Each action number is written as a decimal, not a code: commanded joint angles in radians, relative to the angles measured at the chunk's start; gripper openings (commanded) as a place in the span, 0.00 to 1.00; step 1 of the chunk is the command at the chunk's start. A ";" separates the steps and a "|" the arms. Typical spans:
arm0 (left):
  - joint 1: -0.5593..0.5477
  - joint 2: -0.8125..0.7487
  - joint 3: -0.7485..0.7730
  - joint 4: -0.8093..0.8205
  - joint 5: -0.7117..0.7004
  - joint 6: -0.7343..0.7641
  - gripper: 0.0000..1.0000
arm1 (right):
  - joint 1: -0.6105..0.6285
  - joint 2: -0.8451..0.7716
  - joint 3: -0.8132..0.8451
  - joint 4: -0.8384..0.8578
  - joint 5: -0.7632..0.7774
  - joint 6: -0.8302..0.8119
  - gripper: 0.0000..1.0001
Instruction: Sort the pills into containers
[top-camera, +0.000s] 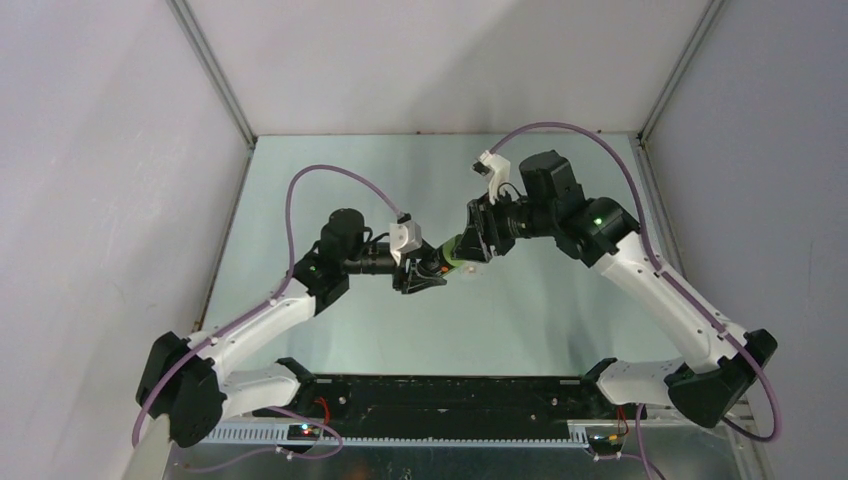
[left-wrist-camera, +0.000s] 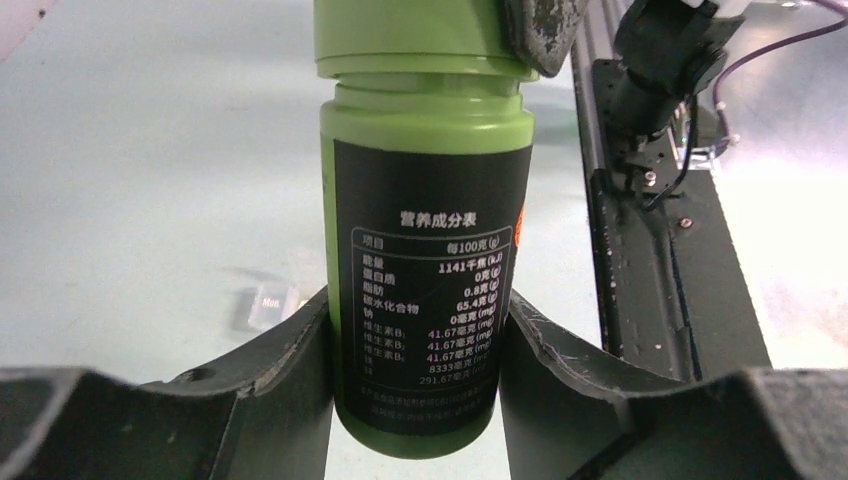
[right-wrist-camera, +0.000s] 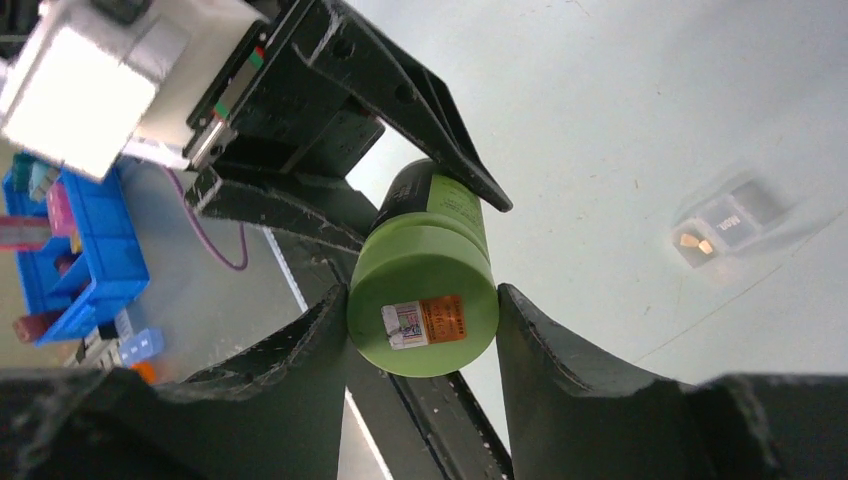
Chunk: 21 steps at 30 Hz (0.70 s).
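L gripper (left-wrist-camera: 415, 305) jaws are clamped on the lower body of a green supplement bottle (left-wrist-camera: 430, 170), pads pressing both sides of its black nutrition label. R gripper (right-wrist-camera: 422, 300) jaws are pinched around the bottle's green screw cap (right-wrist-camera: 424, 345), which has a small orange-and-white sticker. Cap looks seated on the neck, not yet off. Bottle hangs tilted, cap end up, in the air btwn the two wrists, above the mid table (top-camera: 500, 320).

Down on the table, well apart from the bottle, lies the pill container (right-wrist-camera: 728, 222): a small clear box w/ two joined square compartments. A couple of tiny orange pills (right-wrist-camera: 690, 240) show in one compartment; can't tell what the other holds. A blue parts bin (right-wrist-camera: 75, 255) shows at the edge of the R wrist view.

Handling, as a guess: bottle is stiff, smooth plastic, prob. light. Hold the body firm and twist at the cap rim. Pills will roll and bounce, so tip them out slowly, low over the box. Box is thin and light and may skid if bumped; steady it by an outer wall.
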 joint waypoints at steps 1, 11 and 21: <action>-0.006 -0.007 0.095 0.095 -0.123 0.058 0.00 | 0.076 0.075 0.017 -0.033 0.125 0.163 0.32; -0.005 -0.004 0.128 -0.003 -0.206 0.158 0.00 | 0.141 0.132 0.034 -0.071 0.396 0.461 0.31; -0.005 -0.011 0.148 -0.145 -0.132 0.202 0.00 | 0.142 0.087 0.062 -0.076 0.255 0.081 0.30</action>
